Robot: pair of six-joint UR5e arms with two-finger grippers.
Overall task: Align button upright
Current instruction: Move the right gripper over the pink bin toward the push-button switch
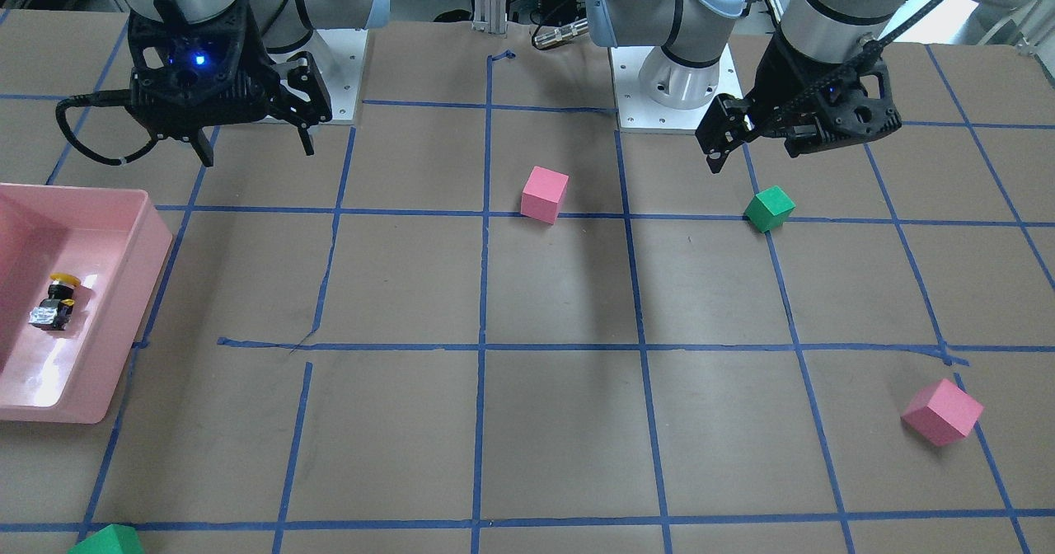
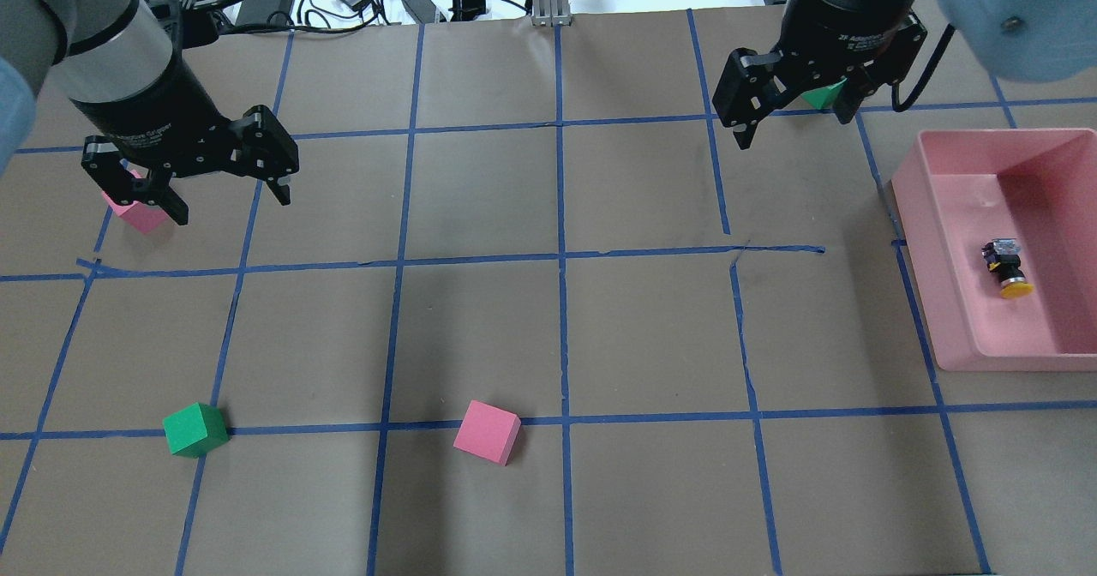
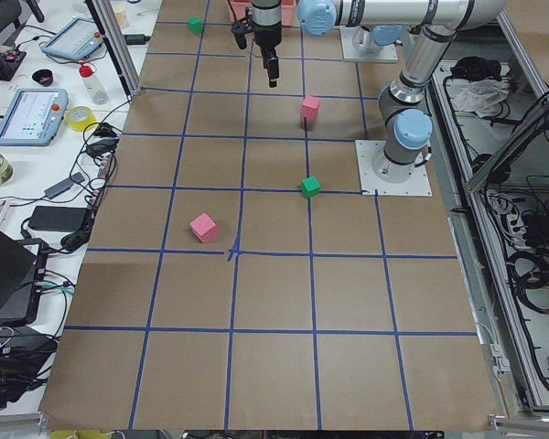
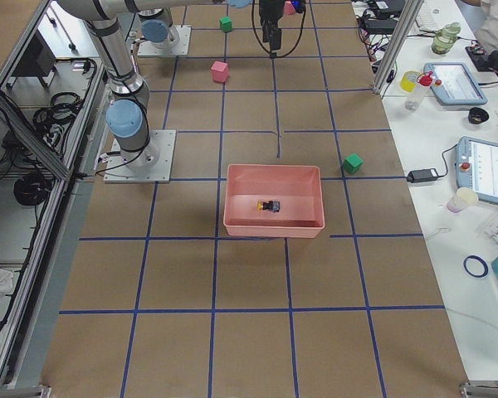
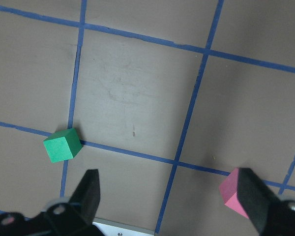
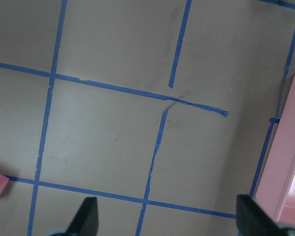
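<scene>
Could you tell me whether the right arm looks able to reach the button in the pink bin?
Probably yes: the button lies on its side in the open-topped pink bin, nothing covering it, and the right gripper hangs open above the table nearby.

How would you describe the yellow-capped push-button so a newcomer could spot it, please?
Find the pink plastic tray on the robot's right. Alone inside lies the button, on its side: yellow round cap, black body, smaller than the pink cubes and green cubes outside.
</scene>
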